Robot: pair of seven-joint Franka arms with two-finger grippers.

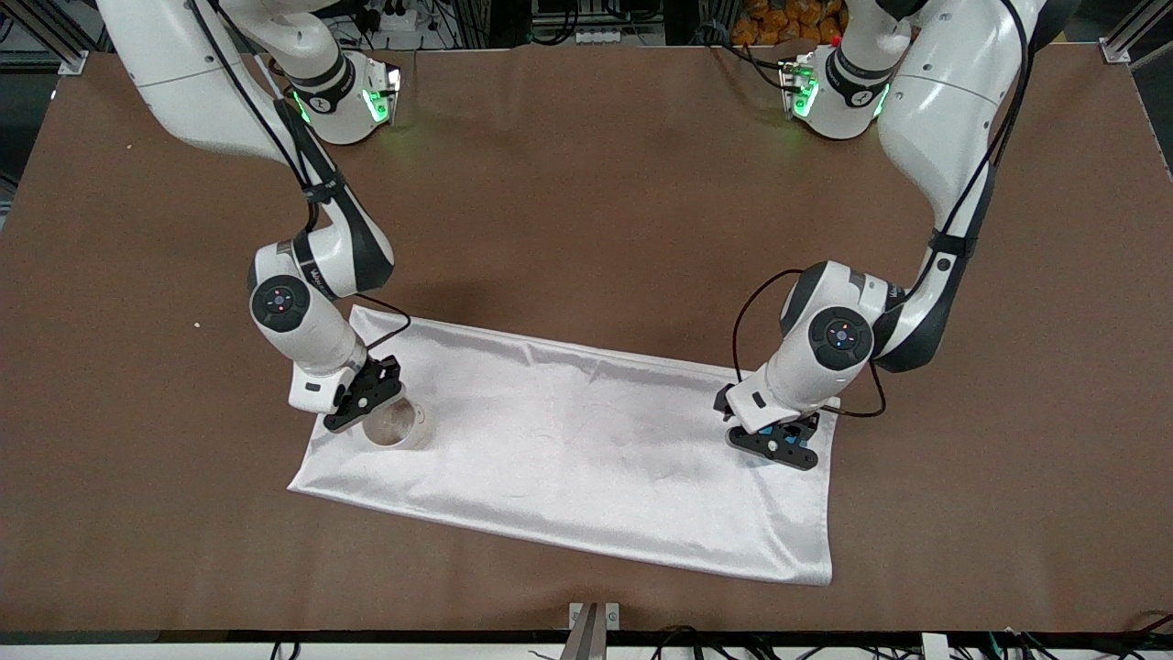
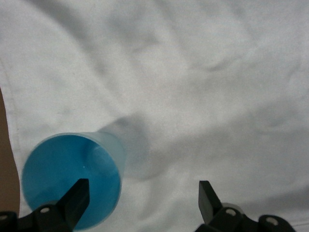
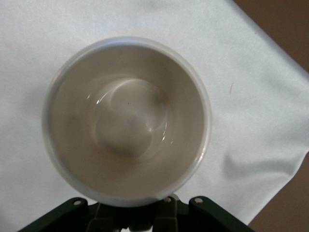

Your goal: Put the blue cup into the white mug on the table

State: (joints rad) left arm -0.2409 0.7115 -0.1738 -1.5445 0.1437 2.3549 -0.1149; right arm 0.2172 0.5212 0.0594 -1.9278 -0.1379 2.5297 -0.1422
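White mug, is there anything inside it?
Nothing is inside the white mug; its off-white bottom shows bare. It is held in the right gripper over the white cloth, which covers the table beneath. The blue cup stands apart, under the left gripper.

High front view, wrist views close — downward

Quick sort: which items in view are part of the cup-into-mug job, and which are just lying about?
Job:
- blue cup, on the cloth under the left gripper, jaws open
- white mug, in the right gripper
- table

Lying about:
- white cloth, spread under both
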